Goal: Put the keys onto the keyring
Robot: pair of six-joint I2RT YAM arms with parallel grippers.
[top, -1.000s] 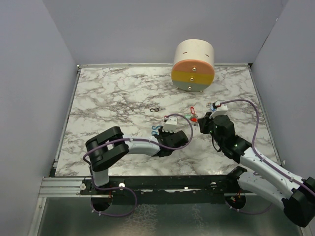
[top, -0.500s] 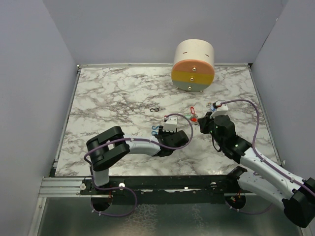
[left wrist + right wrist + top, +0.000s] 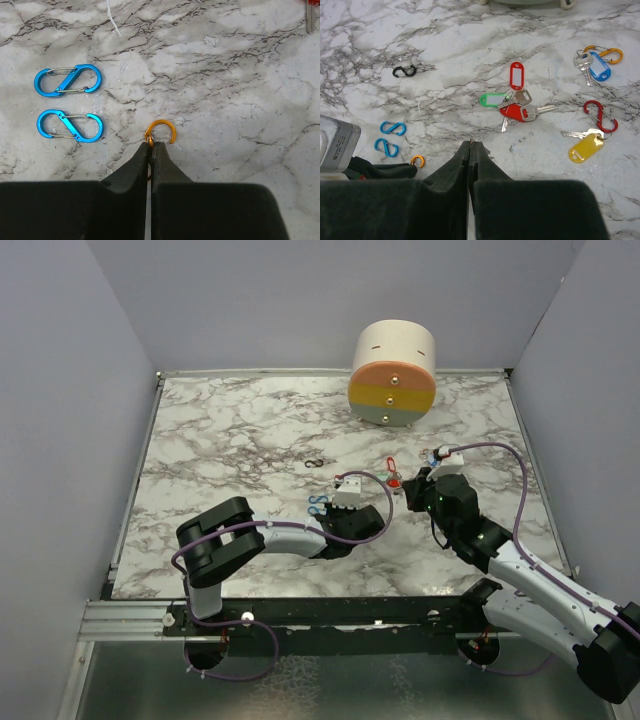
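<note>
Colour-tagged keys scattered flat; keyring seemingly orange.

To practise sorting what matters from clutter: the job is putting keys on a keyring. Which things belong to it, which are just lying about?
Job: tagged keys, orange clip pinched in the left hand.
Lying about: blue S-clips, black S-clip, round drawer box.

No writing, number or brand can be read anywhere in these views. The red key tag and the green key tag, lying together in the middle of the scene, each carry a pale label window with no legible marks. The grey housing at the near left bears a small sticker; its print is too fine to make out.
</note>
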